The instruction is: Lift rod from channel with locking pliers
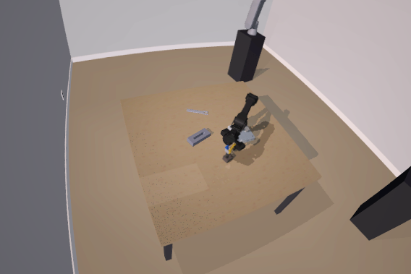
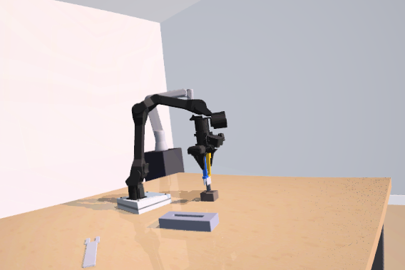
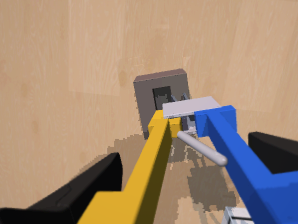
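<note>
Gripping the locking pliers [image 1: 232, 147] [image 2: 209, 164] [image 3: 190, 107] across spread handles with the gripper [image 1: 232, 141] [image 2: 207, 166] [image 3: 183, 151], presumably leaving them unlocked, above the holster [image 1: 227, 159] [image 2: 209, 196] [image 3: 144, 100], lower right of top-view centre; rod indiscernible in the central channel block [image 1: 193, 142] [image 2: 185, 225].

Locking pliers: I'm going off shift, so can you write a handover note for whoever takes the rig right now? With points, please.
Gripper [image 1: 231, 144] [image 2: 207, 166] [image 3: 183, 151]: shut on the locking pliers [image 1: 232, 147] [image 2: 204, 171] [image 3: 150, 160], handles up, jaws down.
Pliers' jaws: at the mouth of the dark holster [image 1: 227, 159] [image 2: 209, 196] [image 3: 145, 100]; full clearance unclear.
Channel: in the grey block [image 1: 193, 141] [image 2: 185, 224]; rod not discernible.
Done: pliers gripped.
Left: clear the holster, lower jaws around the rod, squeeze to lock, lift, hold.
</note>
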{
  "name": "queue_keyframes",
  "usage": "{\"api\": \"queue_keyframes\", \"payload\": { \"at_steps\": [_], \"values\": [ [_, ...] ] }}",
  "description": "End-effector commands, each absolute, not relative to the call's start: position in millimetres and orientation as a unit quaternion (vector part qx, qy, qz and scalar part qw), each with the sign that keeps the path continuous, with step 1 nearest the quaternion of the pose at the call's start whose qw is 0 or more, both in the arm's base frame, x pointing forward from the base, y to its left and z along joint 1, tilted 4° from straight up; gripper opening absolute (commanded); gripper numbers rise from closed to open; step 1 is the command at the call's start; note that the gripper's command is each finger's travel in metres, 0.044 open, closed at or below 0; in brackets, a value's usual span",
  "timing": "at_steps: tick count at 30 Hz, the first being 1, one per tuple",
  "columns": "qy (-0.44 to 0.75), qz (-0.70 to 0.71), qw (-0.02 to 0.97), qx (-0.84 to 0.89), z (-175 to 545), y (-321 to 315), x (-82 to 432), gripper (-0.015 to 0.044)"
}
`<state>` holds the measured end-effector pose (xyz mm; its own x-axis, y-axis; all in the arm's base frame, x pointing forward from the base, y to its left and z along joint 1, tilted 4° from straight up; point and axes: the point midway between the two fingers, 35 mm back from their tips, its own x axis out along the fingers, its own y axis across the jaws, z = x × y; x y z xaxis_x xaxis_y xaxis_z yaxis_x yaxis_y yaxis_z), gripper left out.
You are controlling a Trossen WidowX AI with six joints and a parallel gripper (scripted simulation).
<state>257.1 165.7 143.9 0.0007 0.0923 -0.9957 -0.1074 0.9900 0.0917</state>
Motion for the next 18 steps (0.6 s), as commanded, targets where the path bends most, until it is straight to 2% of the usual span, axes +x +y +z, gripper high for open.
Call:
{"api": "queue_keyframes", "payload": {
  "at_steps": [1, 18],
  "values": [
    [0.702, 0.073, 0.709, -0.006, 145.0, 160.4, 262.8, 0.0321],
    [0.701, 0.073, 0.709, -0.009, 143.6, 139.0, 278.8, 0.0321]
  ]
}}
